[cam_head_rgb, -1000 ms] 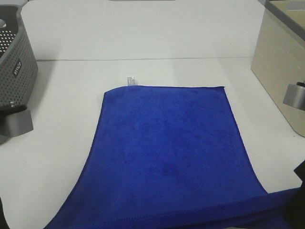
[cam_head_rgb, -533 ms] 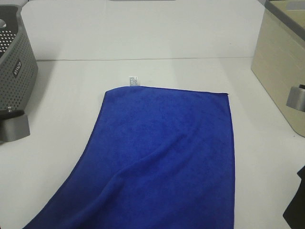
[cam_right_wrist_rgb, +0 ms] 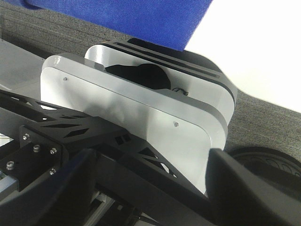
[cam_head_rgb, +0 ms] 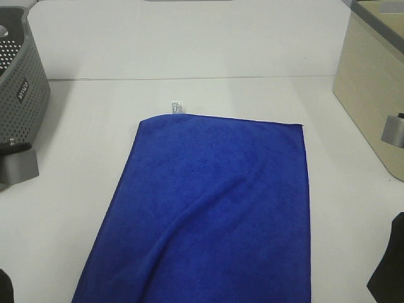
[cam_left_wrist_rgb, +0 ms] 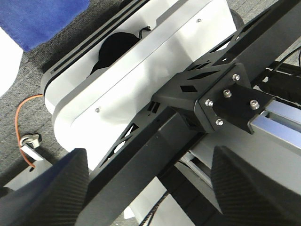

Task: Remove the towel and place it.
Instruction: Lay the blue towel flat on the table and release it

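Checking with you, spotter: I read the white table point(cam_head_rgb: 69, 189) as mostly taken up by the towel point(cam_head_rgb: 214, 208). It lies spread flat in the middle, with its near end running out of the high view. Agree?

Agreed. It's out of the grey basket point(cam_head_rgb: 19, 88) on the left and well apart from it. It's just as clear of the beige box point(cam_head_rgb: 369, 82) on the right. Why are both your arms down so low?

I have them off the near edge of the table, I judge so that nothing drags on the cloth. My left gripper point(cam_left_wrist_rgb: 150, 188) has its jaws spread wide with nothing between them. It's aimed at the rig's own frame and the carpet, and a corner of blue shows by the table edge. My right gripper point(cam_right_wrist_rgb: 157, 188) is the same, jaws apart and empty. In that view the towel's near edge seems to overhang the table lip.

So nothing is holding it?

Nothing. It rests on its own weight, which is why I think the placing is as good as done. One soft ridge runs slantwise across the near half, so it isn't perfectly smooth.

And the tag?

The small white tag point(cam_head_rgb: 176, 107) sits at the far left corner, lying on the table just past the hem.
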